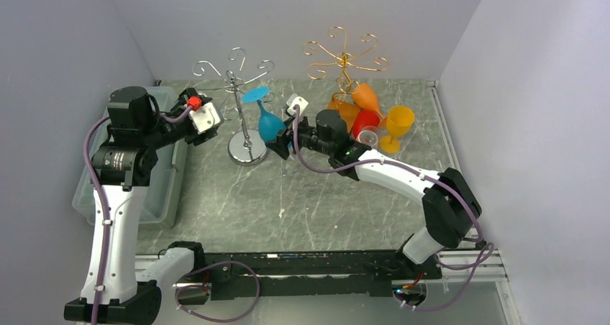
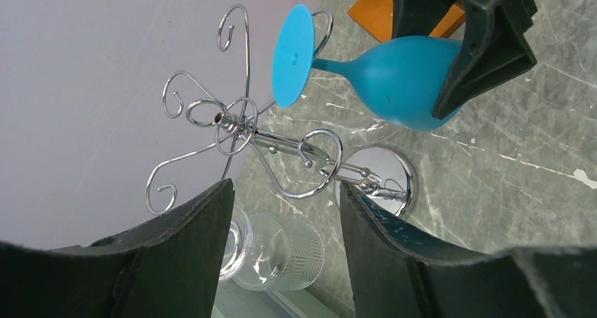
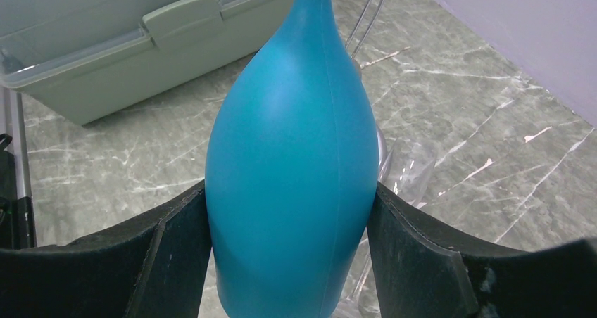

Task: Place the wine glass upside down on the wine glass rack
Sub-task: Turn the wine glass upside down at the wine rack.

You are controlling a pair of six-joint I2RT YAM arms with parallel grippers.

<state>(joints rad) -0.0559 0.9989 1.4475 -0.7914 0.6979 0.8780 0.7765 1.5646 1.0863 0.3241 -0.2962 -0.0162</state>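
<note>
Racks, two: silver wire rack (image 2: 243, 131) before gaping, empty left gripper (image 2: 285, 205), golden rack (image 1: 345, 55) near right gripper (image 3: 290, 212) clamping one blue plastic wine glass (image 3: 292, 121); marble table (image 1: 324, 203).

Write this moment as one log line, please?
right gripper: gripping blue wine glass bowl, foot up | beside silver rack | left gripper: open, empty

We found the wine glass rack (image 1: 248, 150) on the worktop (image 1: 309, 203), the wine glass (image 1: 271, 126) just right of it, a bin (image 1: 167, 195) at far left, a second rack (image 1: 345, 59) and other glasses (image 1: 367, 113) farther right.
</note>
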